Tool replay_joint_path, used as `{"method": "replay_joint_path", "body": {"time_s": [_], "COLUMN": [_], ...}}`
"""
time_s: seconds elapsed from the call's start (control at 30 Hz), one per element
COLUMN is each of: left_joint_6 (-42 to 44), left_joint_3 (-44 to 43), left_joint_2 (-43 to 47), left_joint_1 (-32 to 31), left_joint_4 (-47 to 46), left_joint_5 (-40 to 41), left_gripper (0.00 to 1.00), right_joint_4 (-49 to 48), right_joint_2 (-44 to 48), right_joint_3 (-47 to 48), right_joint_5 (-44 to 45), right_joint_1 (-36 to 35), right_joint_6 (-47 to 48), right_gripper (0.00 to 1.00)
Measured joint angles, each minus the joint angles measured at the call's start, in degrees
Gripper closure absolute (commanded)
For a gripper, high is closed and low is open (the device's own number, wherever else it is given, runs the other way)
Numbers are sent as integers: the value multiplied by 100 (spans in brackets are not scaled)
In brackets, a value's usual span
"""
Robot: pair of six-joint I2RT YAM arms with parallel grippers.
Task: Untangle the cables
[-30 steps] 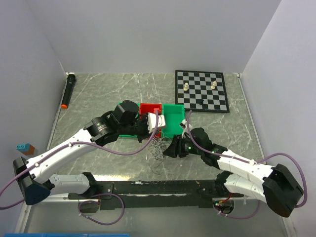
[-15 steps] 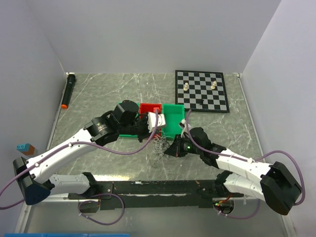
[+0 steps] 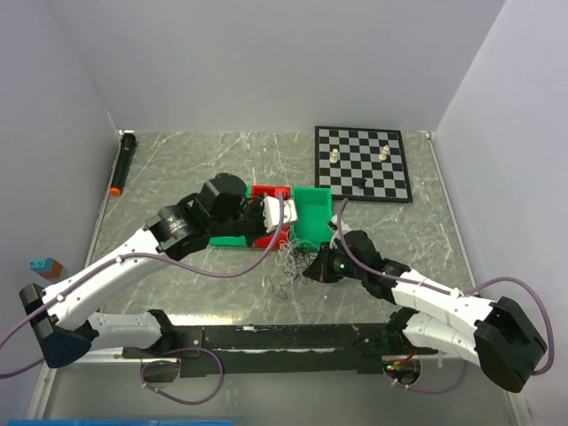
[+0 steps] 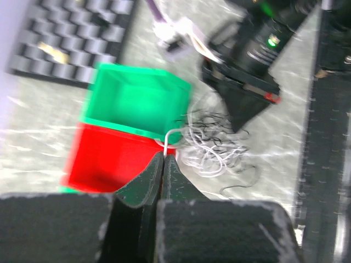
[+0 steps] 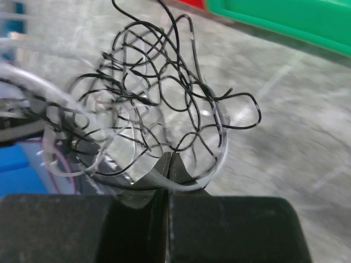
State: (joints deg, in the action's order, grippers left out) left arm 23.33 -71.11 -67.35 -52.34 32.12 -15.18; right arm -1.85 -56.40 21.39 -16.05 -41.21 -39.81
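Observation:
The cables (image 3: 286, 266) lie as a small tangle of thin white and black curly wires on the marble table, just in front of the bins. My left gripper (image 4: 164, 155) is shut on a white strand that loops up from the tangle (image 4: 211, 147); in the top view this gripper (image 3: 279, 238) hovers at the near corner of the red bin. My right gripper (image 5: 169, 156) is shut at the base of a raised bunch of black wires (image 5: 159, 98), with a white strand crossing its tips. Seen from above, the right gripper (image 3: 306, 264) touches the tangle's right side.
A green bin (image 3: 311, 213) and a red bin (image 3: 269, 193) stand side by side right behind the tangle. A chessboard (image 3: 363, 163) with a few pieces lies at the back right. A black marker with an orange tip (image 3: 122, 163) lies along the left wall.
My right gripper has shut on the tangle's black wires. The left gripper has lifted slightly with its white strand, and the tangle has stretched out between the two.

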Motion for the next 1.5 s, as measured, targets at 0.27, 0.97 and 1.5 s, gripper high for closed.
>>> {"method": "replay_joint_path", "body": {"time_s": [0.27,0.97,1.5], "left_joint_6": [490,2072,2072], "left_joint_3": [-1805,-3370,-2756], "left_joint_2": [-61,424,916], "left_joint_1": [2,2,2], "left_joint_4": [525,-3058,-3403], "left_joint_5": [518,2234,1410], "left_gripper": [99,96,97], "right_joint_4": [778,1784,2428], "right_joint_2": [-437,-1276,-105], "right_joint_3": [151,573,1097], "right_joint_5": [448,1097,1458], "right_joint_1": [0,-282,-590], "right_joint_6": [-66,-538,-238], "right_gripper": [100,100,99]}}
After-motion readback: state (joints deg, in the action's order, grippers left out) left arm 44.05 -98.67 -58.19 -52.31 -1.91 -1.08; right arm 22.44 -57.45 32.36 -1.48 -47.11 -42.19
